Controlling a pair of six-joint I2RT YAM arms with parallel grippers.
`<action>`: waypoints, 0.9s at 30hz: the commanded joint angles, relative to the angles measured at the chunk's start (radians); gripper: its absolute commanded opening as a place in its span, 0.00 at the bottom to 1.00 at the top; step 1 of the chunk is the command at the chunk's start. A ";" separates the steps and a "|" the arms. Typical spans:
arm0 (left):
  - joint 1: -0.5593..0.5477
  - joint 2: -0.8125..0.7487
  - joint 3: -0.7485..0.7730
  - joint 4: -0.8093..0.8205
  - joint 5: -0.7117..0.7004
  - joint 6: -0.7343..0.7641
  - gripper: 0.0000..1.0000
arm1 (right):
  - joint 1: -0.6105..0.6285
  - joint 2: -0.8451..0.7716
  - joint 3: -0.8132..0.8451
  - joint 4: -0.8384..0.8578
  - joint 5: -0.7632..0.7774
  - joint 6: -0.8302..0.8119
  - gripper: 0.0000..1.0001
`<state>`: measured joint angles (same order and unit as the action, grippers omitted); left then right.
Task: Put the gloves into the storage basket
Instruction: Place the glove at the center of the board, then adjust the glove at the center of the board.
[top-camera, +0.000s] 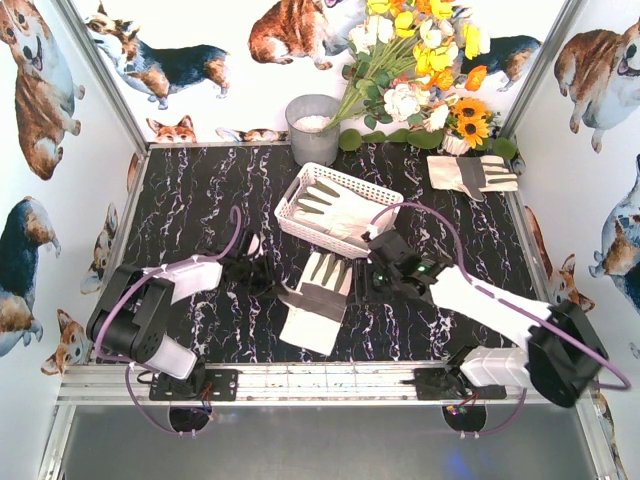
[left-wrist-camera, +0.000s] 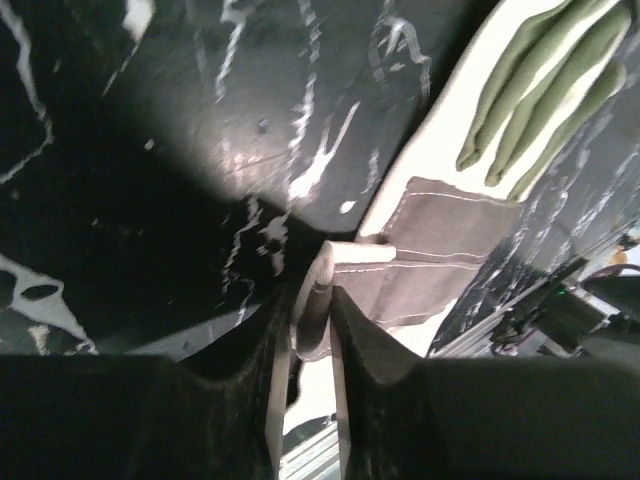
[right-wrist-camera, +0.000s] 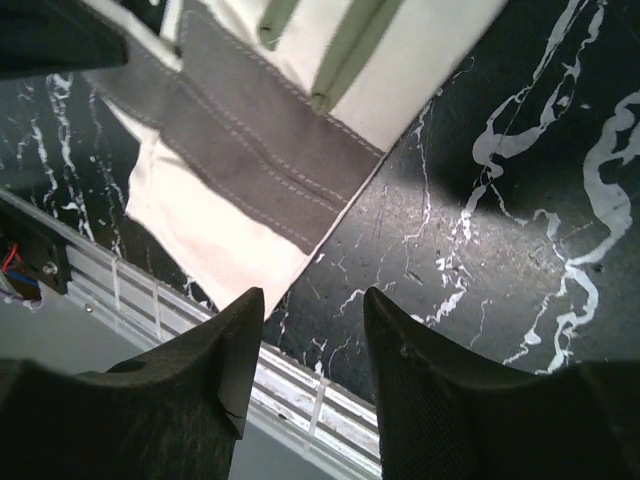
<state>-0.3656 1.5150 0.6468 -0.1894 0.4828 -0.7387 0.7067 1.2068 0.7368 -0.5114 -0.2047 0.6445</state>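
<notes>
One glove (top-camera: 318, 297) lies flat on the black marble table, cuff toward the near edge. My left gripper (top-camera: 268, 278) is at its left side. In the left wrist view the left gripper (left-wrist-camera: 318, 290) has its jaws pinched on a raised fold of this glove (left-wrist-camera: 440, 250) at the grey patch. My right gripper (top-camera: 370, 285) is just right of the glove and stands open (right-wrist-camera: 312, 300) with only table between its fingers; the glove (right-wrist-camera: 250, 130) is up and to the left. A second glove (top-camera: 340, 208) lies in the white storage basket (top-camera: 300, 195). A third glove (top-camera: 472, 174) lies at the back right.
A grey metal bucket (top-camera: 313, 128) stands behind the basket. Artificial flowers (top-camera: 420, 70) fill the back right corner. An aluminium rail (top-camera: 330, 380) runs along the near edge, and printed walls close in the left, right and back sides.
</notes>
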 joint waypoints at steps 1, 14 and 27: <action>-0.034 -0.050 -0.045 0.038 -0.056 -0.056 0.02 | -0.011 0.075 -0.017 0.123 -0.034 0.006 0.44; -0.102 -0.263 -0.185 -0.003 -0.149 -0.279 0.00 | -0.013 0.232 -0.075 0.335 0.044 0.098 0.36; -0.122 -0.214 -0.213 0.122 -0.109 -0.312 0.00 | -0.013 0.351 -0.064 0.437 0.041 0.087 0.15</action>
<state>-0.4728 1.2785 0.4355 -0.1276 0.3592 -1.0405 0.6933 1.5154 0.6601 -0.1200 -0.2100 0.7395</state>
